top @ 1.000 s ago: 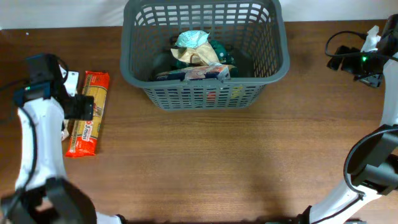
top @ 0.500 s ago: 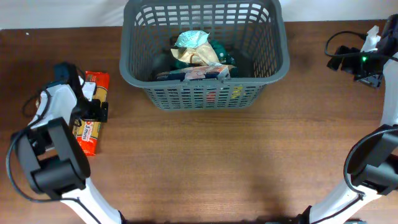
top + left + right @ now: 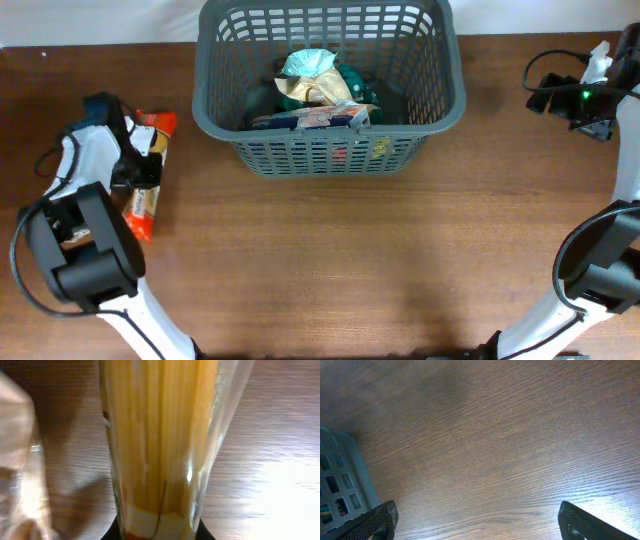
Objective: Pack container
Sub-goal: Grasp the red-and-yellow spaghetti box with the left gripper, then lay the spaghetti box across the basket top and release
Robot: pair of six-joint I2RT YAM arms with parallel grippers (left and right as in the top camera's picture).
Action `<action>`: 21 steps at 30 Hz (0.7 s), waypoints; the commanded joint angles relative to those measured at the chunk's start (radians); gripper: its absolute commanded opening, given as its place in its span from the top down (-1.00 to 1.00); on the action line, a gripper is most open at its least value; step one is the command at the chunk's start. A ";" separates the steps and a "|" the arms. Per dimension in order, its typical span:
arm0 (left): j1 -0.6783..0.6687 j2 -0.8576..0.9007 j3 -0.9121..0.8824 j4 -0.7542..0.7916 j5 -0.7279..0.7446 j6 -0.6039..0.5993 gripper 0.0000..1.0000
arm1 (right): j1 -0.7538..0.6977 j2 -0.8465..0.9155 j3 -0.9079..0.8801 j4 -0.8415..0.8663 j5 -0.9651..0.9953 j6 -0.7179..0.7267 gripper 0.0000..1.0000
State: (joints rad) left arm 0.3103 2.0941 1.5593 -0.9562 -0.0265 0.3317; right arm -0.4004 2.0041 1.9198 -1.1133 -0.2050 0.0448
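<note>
Bearing the container (image 3: 330, 155), a brown woodgrain table (image 3: 350, 260).

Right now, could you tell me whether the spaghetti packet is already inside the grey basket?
No, the spaghetti packet sits outside the container, left of it by the left gripper.

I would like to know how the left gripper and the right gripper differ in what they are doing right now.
The left gripper appears closed on the spaghetti packet; the right gripper holds nothing. The left gripper's jaws hug the packet, while the right gripper's stand wide apart over the table. The left gripper is left of the container, the right gripper off its right side. Both are outside the container.
</note>
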 commanded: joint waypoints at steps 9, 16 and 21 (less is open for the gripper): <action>-0.121 0.024 0.935 -0.492 0.099 -0.002 0.97 | 0.001 0.000 -0.006 0.003 -0.005 -0.003 -0.98; -0.233 0.024 1.561 -0.512 0.171 0.156 0.96 | 0.001 0.000 -0.006 0.003 -0.005 -0.003 -0.98; -0.419 -0.028 1.564 -0.435 0.328 0.492 0.98 | 0.001 0.000 -0.006 0.003 -0.005 -0.003 -0.98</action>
State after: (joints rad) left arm 0.0002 2.0903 3.1092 -1.4132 0.1459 0.5671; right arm -0.4004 2.0041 1.9198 -1.1130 -0.2047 0.0448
